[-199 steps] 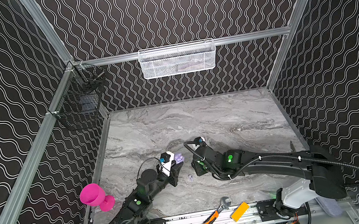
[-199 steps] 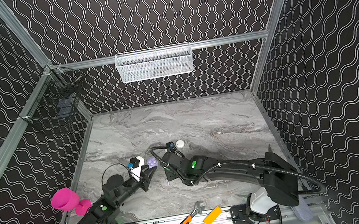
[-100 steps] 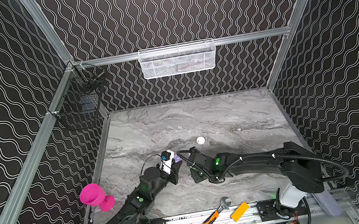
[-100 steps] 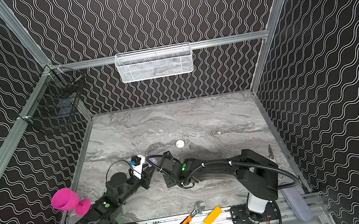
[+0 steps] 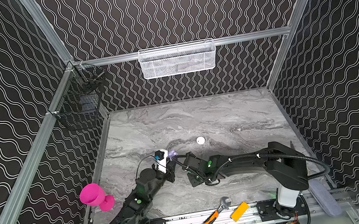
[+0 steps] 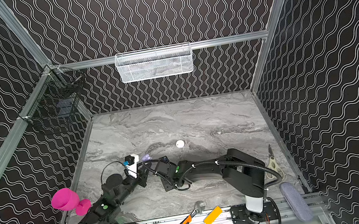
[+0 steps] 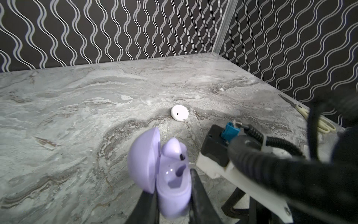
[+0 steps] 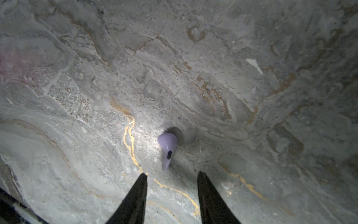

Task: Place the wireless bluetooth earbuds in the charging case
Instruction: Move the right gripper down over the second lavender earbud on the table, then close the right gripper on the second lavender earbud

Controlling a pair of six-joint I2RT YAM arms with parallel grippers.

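Gripping the open-lidded lavender charging case [image 7: 144,159], your left end effector [image 7: 172,184] is clamped; your right end effector [image 8: 171,177] hangs open near a lavender earbud [image 8: 167,147] on bare tabletop [image 8: 232,77].

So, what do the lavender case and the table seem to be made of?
The lavender case looks like smooth plastic, semi-gloss: a small highlight shines in its empty socket. The table has a grey veined marble look, mostly matte; whether it is real stone or printed laminate, I cannot tell.

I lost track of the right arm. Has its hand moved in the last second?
Yes. In a top view the right hand has shifted toward the bottom of the picture, away from the white case, which the arm hid a second ago.
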